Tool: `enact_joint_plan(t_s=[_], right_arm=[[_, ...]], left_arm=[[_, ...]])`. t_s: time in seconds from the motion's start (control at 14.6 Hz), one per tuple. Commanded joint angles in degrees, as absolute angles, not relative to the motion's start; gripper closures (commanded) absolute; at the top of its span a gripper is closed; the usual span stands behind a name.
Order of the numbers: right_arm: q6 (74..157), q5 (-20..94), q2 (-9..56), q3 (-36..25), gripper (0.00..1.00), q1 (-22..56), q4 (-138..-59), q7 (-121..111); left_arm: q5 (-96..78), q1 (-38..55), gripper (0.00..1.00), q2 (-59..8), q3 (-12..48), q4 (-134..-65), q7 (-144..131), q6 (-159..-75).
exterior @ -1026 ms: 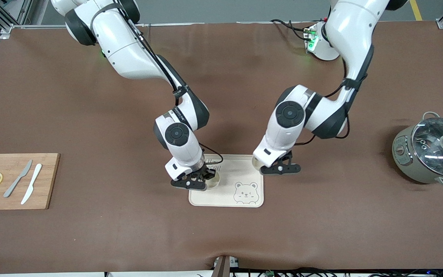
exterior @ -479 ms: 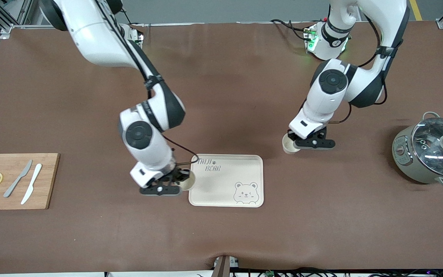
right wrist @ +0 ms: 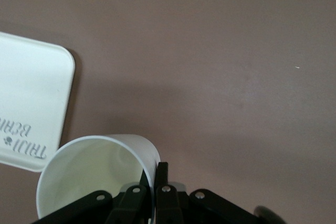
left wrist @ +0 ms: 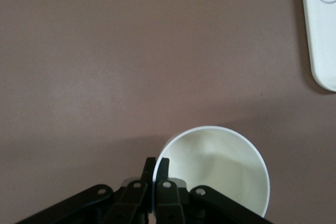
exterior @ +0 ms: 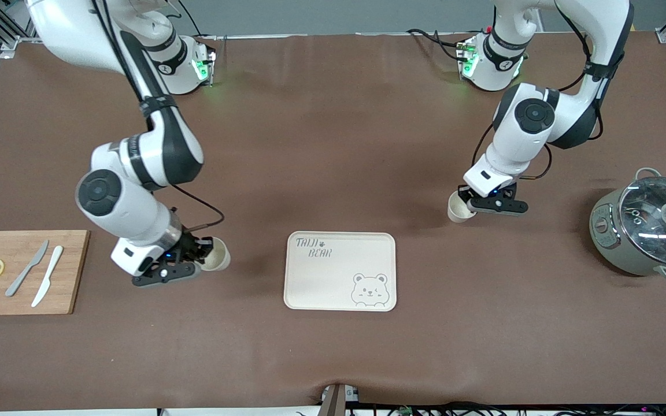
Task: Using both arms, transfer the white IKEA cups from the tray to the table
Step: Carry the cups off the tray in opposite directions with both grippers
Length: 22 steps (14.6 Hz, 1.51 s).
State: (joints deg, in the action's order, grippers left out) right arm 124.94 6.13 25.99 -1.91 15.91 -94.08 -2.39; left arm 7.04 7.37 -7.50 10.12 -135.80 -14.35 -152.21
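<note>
The step in hand looks like the set-down, and doing it well means lowering each cup straight, getting its base flat on the brown tabletop (exterior: 333, 358), and only then parting the fingers, since each cup is pinched by one side of its wall and could tip if let go early. Nearest the camera, in the lower centre of the front view, the tray (exterior: 321, 283) lies with no cup on it. Slightly higher in the frame, toward the right arm's end, the right end effector (exterior: 201, 255) is clamped on the rim of the right arm's cup (exterior: 216, 262), one finger inside and one outside. It is over bare mat between the tray and the cutting board (exterior: 21, 271), so it should keep off both. That arm bends down steeply, its wrist angled toward the tray. Higher in the frame, toward the left arm's end, the left end effector (exterior: 472, 203) pinches the wall of the left arm's cup (exterior: 458, 209) the same way. It is over open mat between the tray and the pot (exterior: 645, 231), with its forearm dropping from a folded elbow. Whether either base already touches the mat cannot be told from these views; both cups seem slightly tilted, so level them first.
</note>
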Motion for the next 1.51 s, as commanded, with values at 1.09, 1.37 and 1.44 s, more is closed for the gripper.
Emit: enact_joint_plan(t_s=[1.09,1.37,1.44], right_arm=[[146.6,14.3,25.7,-1.0,1.00,4.4,-111.8,-37.4],[148.0,14.3,26.9,-1.0,1.00,4.3,-112.0,-38.7],[148.8,14.3,27.0,-1.0,1.00,4.3,-112.1,-38.8]], left_arm=[[-18.8,0.3,1.00,-8.0,10.8,-147.5,23.0,-167.3],[-18.8,0.0,1.00,-9.4,10.7,-147.3,23.8,-168.9],[-18.8,-0.1,1.00,-9.4,10.7,-147.2,23.9,-168.9]])
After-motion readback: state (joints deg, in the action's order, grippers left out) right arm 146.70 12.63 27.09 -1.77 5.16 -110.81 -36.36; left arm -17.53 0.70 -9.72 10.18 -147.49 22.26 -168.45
